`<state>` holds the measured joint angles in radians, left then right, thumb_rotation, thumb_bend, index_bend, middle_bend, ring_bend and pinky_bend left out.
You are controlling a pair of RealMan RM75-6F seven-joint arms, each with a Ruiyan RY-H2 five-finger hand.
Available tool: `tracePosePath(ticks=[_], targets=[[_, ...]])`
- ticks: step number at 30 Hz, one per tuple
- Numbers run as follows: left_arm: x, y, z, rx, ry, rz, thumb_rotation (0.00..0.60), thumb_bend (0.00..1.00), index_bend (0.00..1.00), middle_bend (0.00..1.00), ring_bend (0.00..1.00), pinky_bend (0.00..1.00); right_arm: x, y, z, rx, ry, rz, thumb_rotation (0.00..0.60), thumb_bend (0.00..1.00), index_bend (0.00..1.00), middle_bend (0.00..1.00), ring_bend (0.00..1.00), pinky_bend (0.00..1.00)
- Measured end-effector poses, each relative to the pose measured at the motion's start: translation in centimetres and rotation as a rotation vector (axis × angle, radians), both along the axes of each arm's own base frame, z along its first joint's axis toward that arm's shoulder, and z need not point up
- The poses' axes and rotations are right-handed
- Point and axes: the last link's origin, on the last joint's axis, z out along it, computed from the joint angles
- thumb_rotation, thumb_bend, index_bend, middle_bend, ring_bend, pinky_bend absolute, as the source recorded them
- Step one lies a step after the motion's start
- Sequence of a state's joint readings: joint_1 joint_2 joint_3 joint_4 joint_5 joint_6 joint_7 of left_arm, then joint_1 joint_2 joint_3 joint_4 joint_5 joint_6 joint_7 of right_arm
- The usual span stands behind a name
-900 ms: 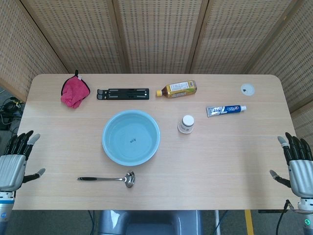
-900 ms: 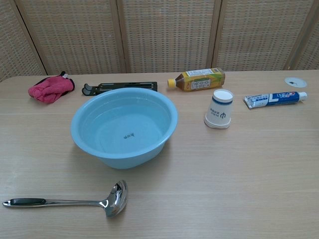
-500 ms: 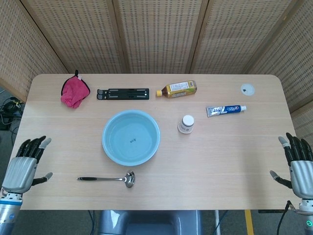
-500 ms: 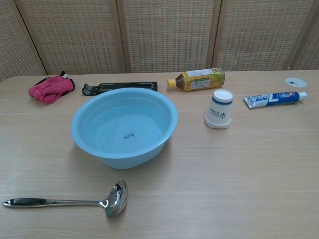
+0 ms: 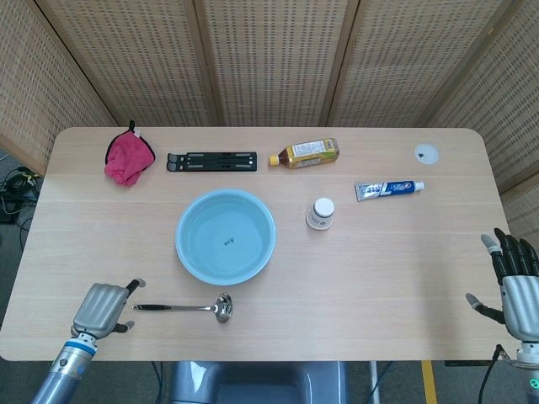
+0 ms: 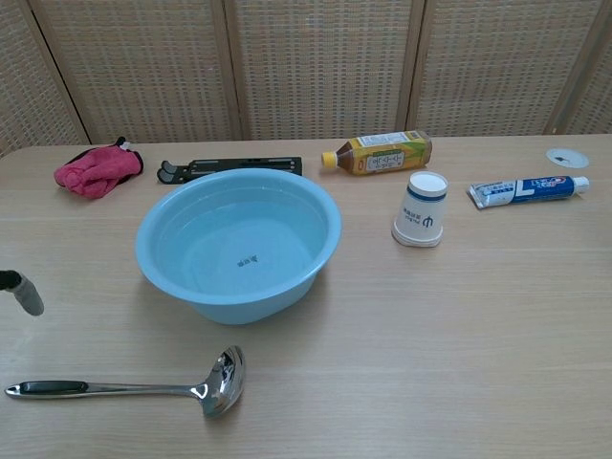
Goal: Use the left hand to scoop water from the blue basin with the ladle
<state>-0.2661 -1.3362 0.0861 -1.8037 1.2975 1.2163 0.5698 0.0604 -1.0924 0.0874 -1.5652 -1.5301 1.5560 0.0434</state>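
The blue basin point(image 5: 225, 236) holds water and stands at mid-table, large in the chest view point(image 6: 239, 244). In front of it the steel ladle point(image 5: 187, 308) lies flat, its bowl to the right and its black handle end point(image 6: 43, 387) to the left. My left hand point(image 5: 102, 308) hovers over the table's front left, just left of the handle end, fingers apart and holding nothing. Only one of its fingertips point(image 6: 26, 295) shows in the chest view, above the handle and clear of it. My right hand point(image 5: 513, 281) stays open beyond the table's right edge.
A pink cloth point(image 5: 127, 159), a black folding stand point(image 5: 211, 161) and a lying tea bottle point(image 5: 306, 153) line the back. An upturned paper cup point(image 5: 321, 213) and a toothpaste tube point(image 5: 387, 188) lie right of the basin. A white disc point(image 5: 425, 152) sits at the far right.
My left hand has swung in from off the table's left edge to just beside the ladle's handle end. The ladle, the basin and my right hand have not moved.
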Motion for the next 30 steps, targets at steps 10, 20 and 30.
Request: tracePosePath(ticks=[10, 20, 30], targets=[[0.1, 0.8, -5.3, -0.066, 0.0, 0.042, 0.6, 0.26, 0.43, 0.95, 0.97, 1.0, -0.2, -0.1, 0.2, 0.001, -0.011, -0.008, 0.6, 0.0, 0.0, 0.0, 0.0, 0.0], [0.6, 1.9, -7.5, -0.09, 0.019, 0.051, 0.6, 0.35, 0.43, 0.95, 0.97, 1.0, -0.4, -0.2, 0.1, 0.008, -0.01, -0.017, 0.6, 0.0, 0.0, 0.0, 0.0, 0.0], [0.7, 2.0, -8.6, -0.093, 0.032, 0.036, 0.6, 0.36, 0.44, 0.95, 0.97, 1.0, -0.4, -0.2, 0.1, 0.012, -0.012, -0.021, 0.6, 0.0, 0.0, 0.0, 0.0, 0.0]])
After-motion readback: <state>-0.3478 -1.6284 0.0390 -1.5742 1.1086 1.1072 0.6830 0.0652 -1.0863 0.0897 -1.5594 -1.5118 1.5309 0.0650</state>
